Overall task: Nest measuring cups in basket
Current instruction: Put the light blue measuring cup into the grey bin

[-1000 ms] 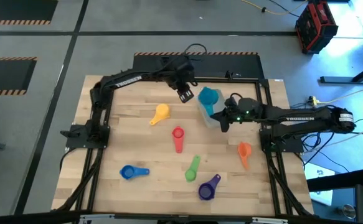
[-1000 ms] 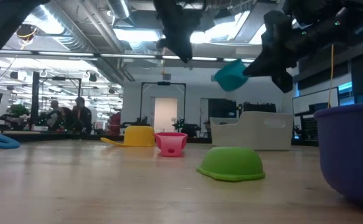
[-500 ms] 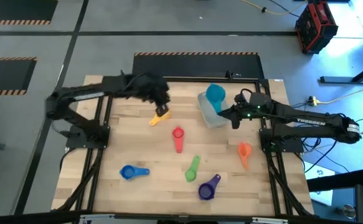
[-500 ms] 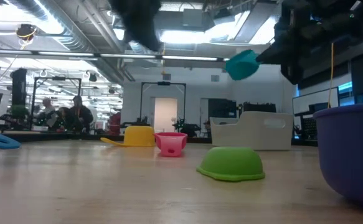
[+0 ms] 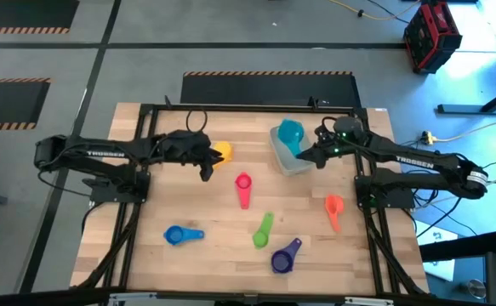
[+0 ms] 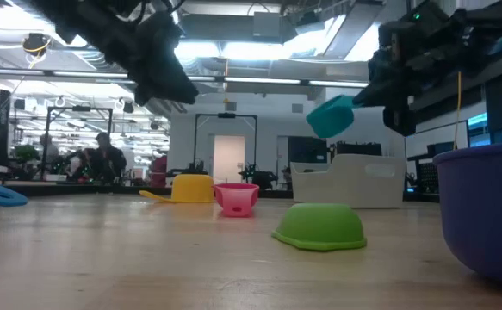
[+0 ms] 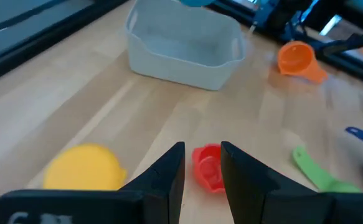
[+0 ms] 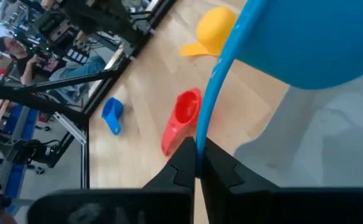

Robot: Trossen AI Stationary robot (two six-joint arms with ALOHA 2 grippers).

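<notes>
Teal cup (image 5: 291,133) hangs pinched in your right gripper (image 5: 305,154) over one basket (image 5: 292,161); six cups lie loose; left gripper (image 7: 201,163) slightly parted, empty.

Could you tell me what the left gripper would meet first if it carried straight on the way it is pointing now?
Probably the basket: it lies ahead of the left gripper, beyond the red cup seen between its open fingers. The yellow cup sits off to one side, and the gripper would pass above the red cup. Depth is uncertain.
</notes>
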